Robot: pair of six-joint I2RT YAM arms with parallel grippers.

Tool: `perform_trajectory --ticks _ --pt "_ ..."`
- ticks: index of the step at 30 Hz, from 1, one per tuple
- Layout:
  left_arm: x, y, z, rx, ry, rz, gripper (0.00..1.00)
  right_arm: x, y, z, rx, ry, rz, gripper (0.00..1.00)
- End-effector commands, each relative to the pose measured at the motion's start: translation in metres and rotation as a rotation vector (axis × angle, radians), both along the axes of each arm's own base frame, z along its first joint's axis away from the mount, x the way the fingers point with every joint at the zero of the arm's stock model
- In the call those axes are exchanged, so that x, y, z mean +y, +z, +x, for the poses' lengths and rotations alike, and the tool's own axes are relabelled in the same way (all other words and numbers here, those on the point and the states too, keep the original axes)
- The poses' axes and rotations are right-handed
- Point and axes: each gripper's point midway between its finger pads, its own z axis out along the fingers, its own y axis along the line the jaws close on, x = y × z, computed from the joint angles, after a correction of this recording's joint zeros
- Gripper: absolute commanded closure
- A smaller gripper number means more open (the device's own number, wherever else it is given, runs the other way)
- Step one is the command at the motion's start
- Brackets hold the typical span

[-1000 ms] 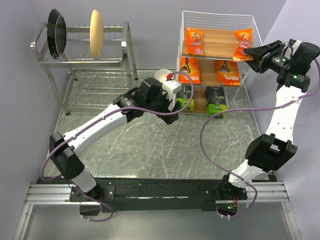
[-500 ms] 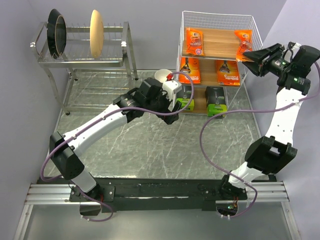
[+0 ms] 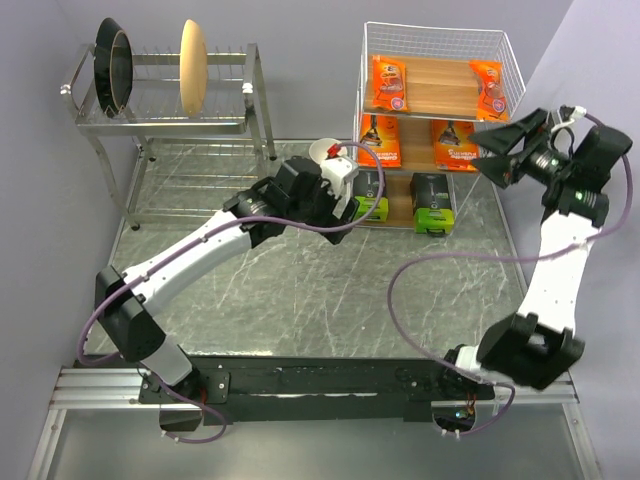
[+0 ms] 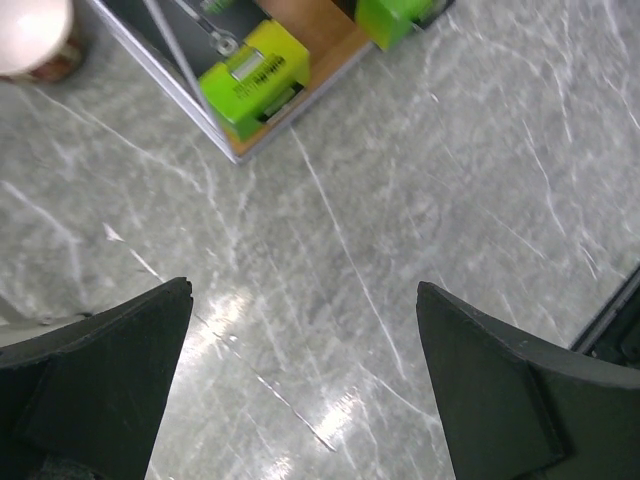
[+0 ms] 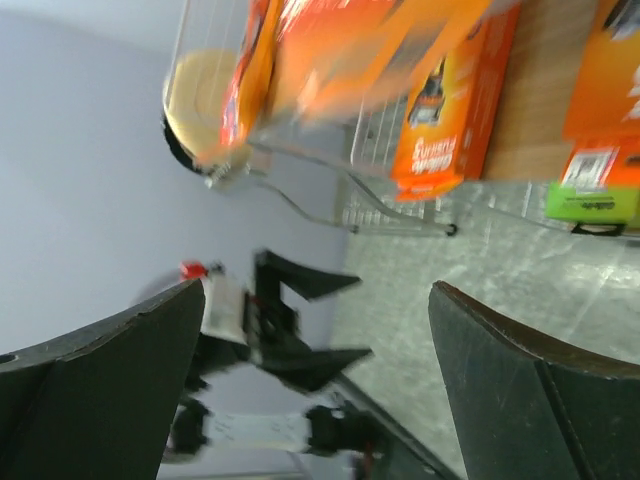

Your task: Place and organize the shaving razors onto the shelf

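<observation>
The white wire shelf [image 3: 512,60] holds all the shaving razors I can see. Two narrow orange blister packs [image 3: 392,83] [image 3: 489,82] are on its top board. Two orange cards [image 3: 381,140] [image 3: 455,145] stand on the middle board. Two dark grey boxes with lime-green ends [image 3: 368,195] [image 3: 431,203] lie on the bottom board. My right gripper [image 3: 481,147] [image 5: 318,290] is open and empty, off the shelf's right front, below the right blister pack. My left gripper [image 3: 347,205] [image 4: 303,290] is open over bare marble by the left box [image 4: 252,75].
A steel dish rack [image 3: 170,125] with dark plates and a tan plate stands at the back left. A white cup [image 3: 325,150] [image 4: 30,35] sits on the marble table [image 3: 300,290] just left of the shelf. The right wrist view is motion-blurred.
My right gripper has opened, let go of the narrow orange pack on the top board's right side, and drawn back and down from it. The left arm has barely shifted.
</observation>
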Motion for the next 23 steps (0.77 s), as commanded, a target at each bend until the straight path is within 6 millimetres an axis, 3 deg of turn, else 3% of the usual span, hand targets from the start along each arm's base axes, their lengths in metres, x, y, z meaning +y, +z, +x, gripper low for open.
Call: perform_trajectory --ticks 1,3,4,5,6,7,8,9,11,12,17,19,23 --pt "0.018 0.059 0.012 -0.173 0.069 -0.07 0.01 0.007 -0.028 -0.046 -0.102 -0.082 -0.347 0.0" --pt "0.032 0.066 0.016 -0.186 0.108 -0.081 0.01 0.0 -0.067 -0.051 -0.062 -0.129 -0.51 0.0" --pt "0.04 0.066 0.019 -0.188 0.128 -0.081 0.0 -0.004 -0.074 -0.058 -0.047 -0.19 -0.572 0.0" --pt "0.054 0.073 0.022 -0.198 0.176 -0.1 0.0 -0.027 -0.091 -0.056 0.021 -0.312 -0.67 0.0" --pt "0.064 0.064 0.024 -0.184 0.206 -0.09 0.01 -0.023 -0.11 -0.06 0.075 -0.32 -0.734 0.0" --pt "0.079 0.062 0.031 -0.176 0.248 -0.096 0.01 -0.027 -0.116 -0.065 0.092 -0.352 -0.796 0.0" --pt "0.089 0.065 0.029 -0.162 0.278 -0.124 0.01 -0.048 -0.126 -0.07 0.157 -0.447 -0.902 0.0" --pt "0.098 0.054 0.028 -0.136 0.299 -0.119 0.01 -0.051 -0.133 -0.076 0.193 -0.466 -0.933 0.0" --pt "0.12 0.055 0.028 -0.132 0.343 -0.152 0.01 -0.054 -0.139 -0.092 0.224 -0.469 -0.984 0.0" --pt "0.127 0.038 0.026 -0.11 0.35 -0.134 0.0 -0.054 -0.14 -0.098 0.229 -0.467 -0.995 0.0" --pt "0.165 0.024 0.012 -0.111 0.424 -0.149 0.01 -0.045 -0.125 -0.131 0.176 -0.452 -1.01 0.0" --pt "0.175 0.013 0.006 -0.096 0.441 -0.136 0.0 -0.038 -0.121 -0.145 0.174 -0.417 -1.008 0.0" --pt "0.185 0.017 -0.006 -0.137 0.449 -0.17 0.01 -0.043 -0.122 -0.158 0.218 -0.452 -1.015 0.0"
